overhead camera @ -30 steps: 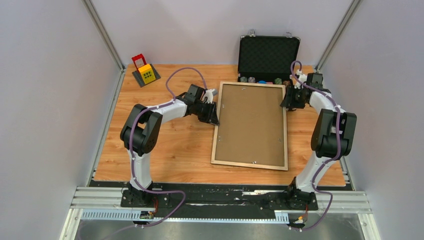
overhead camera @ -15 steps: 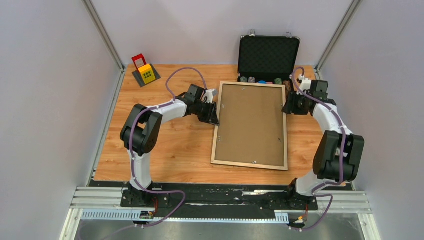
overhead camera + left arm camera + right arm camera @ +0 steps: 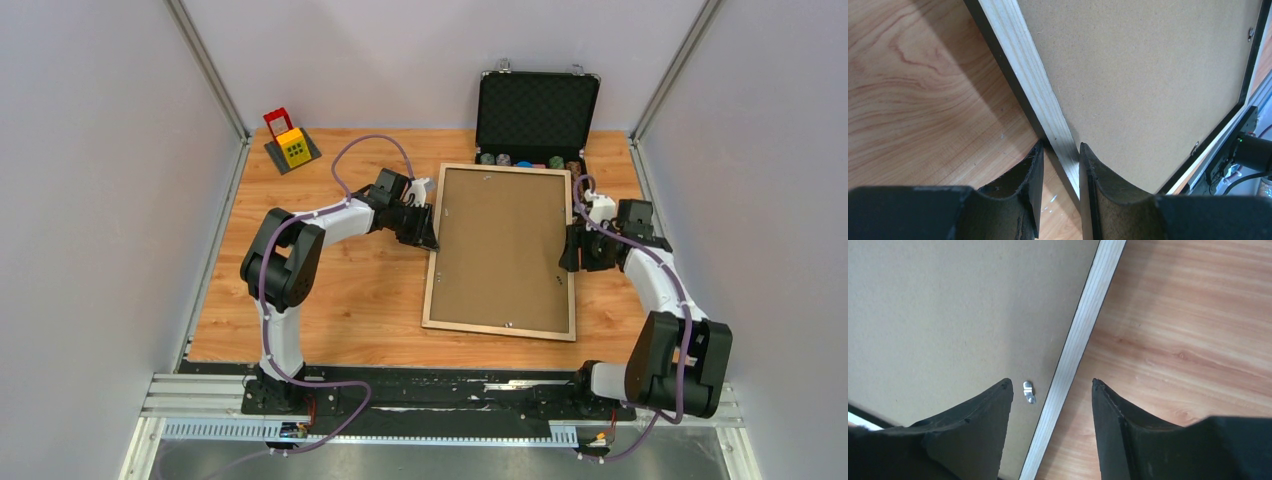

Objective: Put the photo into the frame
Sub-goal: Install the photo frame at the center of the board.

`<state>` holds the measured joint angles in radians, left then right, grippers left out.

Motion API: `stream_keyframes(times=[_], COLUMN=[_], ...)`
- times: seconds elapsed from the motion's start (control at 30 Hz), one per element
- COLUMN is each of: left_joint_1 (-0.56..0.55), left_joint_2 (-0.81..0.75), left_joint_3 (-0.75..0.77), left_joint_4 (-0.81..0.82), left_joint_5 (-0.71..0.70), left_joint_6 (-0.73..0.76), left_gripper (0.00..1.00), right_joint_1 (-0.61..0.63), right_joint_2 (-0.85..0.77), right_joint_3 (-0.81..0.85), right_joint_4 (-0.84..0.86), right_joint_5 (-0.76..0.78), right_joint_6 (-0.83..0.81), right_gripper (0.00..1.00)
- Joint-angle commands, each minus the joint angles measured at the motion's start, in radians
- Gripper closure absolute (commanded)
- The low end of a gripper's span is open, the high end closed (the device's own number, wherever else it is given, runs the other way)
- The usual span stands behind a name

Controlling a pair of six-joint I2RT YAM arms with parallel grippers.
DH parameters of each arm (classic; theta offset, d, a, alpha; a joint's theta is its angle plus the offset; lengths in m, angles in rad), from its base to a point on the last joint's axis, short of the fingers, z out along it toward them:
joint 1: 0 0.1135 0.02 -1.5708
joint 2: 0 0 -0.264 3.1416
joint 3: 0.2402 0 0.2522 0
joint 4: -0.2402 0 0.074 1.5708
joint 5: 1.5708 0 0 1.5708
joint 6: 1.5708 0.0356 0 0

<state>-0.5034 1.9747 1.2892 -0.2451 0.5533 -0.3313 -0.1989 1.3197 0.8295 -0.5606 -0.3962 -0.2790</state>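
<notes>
- Step in hand, as I judge it: working the fastenings on the back of the frame, which lies face down on the table with the brown backing board seated inside its rails.
- The photo is not visible in any view (it may lie under the board; I cannot tell).
- The left gripper is clamped on the frame's left rail, one finger on the outer side and one on the board side, pinning it.
- The right gripper is spread wide above the right rail, touching nothing; the rail runs between its fingers.
- A small metal turn clip sits on the board just inside that rail, near the gripper's inner finger.
- The next move likely calls for a fine fingertip push on that clip while the left holds firm.
</notes>
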Motion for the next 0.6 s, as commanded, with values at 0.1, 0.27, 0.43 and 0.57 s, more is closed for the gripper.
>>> stream_keyframes(times=[0.1, 0.27, 0.43, 0.57], left_joint_1=[-0.017, -0.016, -0.017, -0.015], left_joint_2=[-0.035, -0.032, -0.033, -0.031], left_joint_3=[0.013, 0.013, 0.013, 0.014], left_joint_4=[-0.009, -0.011, -0.011, -0.01], left_joint_5=[0.025, 0.025, 0.026, 0.028], left_joint_6=[0.017, 0.017, 0.017, 0.017], left_gripper=[1.0, 1.0, 1.0, 1.0], right_joint_1=[0.006, 0.021, 0.025, 0.029], right_joint_2=[-0.066, -0.068, -0.054, -0.036], right_joint_3=[-0.059, -0.081, -0.079, -0.073], right_joint_4=[-0.024, -0.028, -0.027, -0.025], right_joint_5=[-0.027, -0.041, -0.042, -0.043], right_joint_6=[-0.086, -0.091, -0.089, -0.086], right_gripper=[0.4, 0.38, 0.39, 0.41])
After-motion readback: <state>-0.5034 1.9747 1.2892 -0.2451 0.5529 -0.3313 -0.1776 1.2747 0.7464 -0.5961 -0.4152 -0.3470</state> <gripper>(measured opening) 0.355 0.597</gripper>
